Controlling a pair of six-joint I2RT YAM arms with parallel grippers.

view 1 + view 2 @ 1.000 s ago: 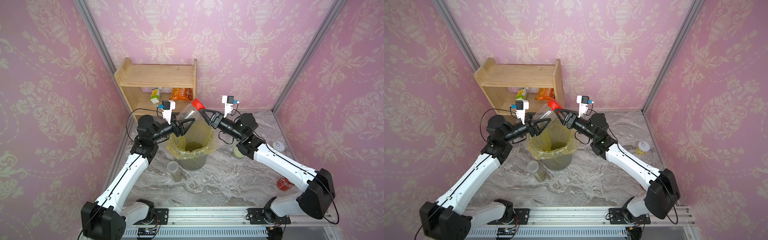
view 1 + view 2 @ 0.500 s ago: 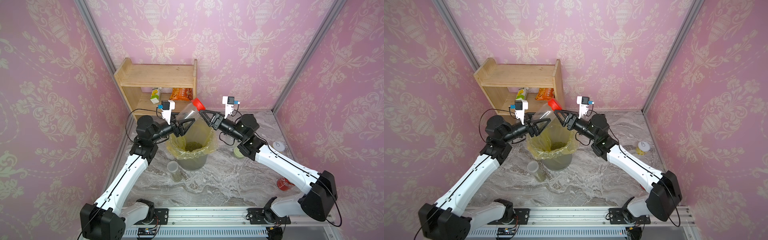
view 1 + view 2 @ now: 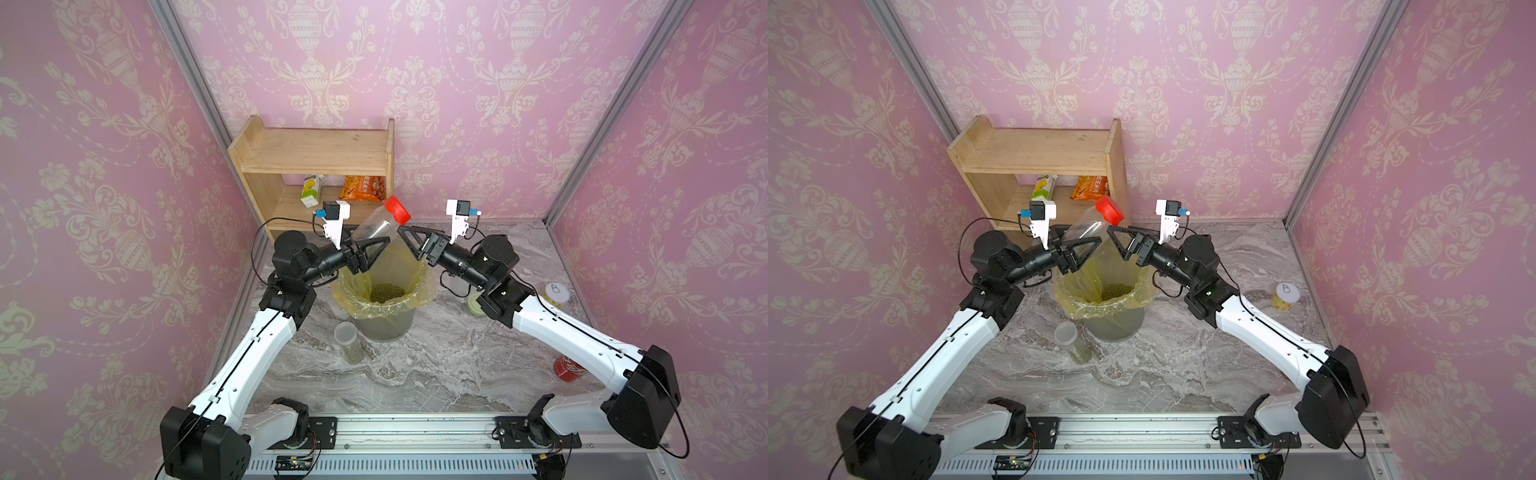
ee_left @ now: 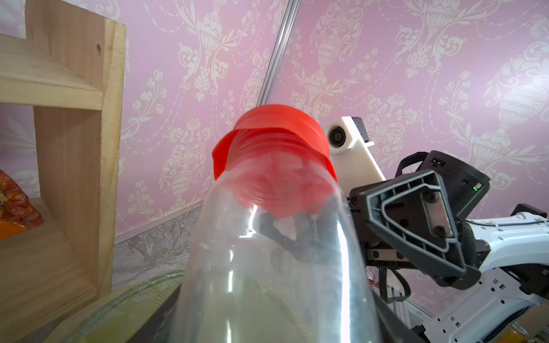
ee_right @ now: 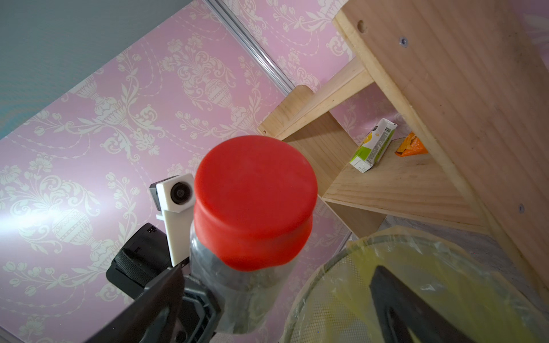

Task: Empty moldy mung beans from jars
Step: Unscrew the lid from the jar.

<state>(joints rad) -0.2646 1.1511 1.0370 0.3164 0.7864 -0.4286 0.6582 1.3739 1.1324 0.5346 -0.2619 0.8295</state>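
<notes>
Only top views show mung beans (image 3: pixel 386 291) heaped in bagged bin (image 3: pixel 392 328). Left gripper (image 3: pixel 369 249) clamps clear jar (image 3: pixel 374 227), tilted over bin, red lid (image 3: pixel 397 209) crooked; right gripper (image 3: pixel 405 237) gapes wide, holding nothing.

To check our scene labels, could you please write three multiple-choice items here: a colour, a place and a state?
1. What colour is the lid of the jar held by the left gripper? A green B red C white
2. Where is the slim jar? A on the table beside the bin B inside the bin C in the left gripper
3. How is the right gripper? A shut on the lid B shut on the bin C open
Answers: 1 B, every view shows it red. 2 A, it stands upright by the bin's wall. 3 C, its jaws stand apart, off the lid.
</notes>
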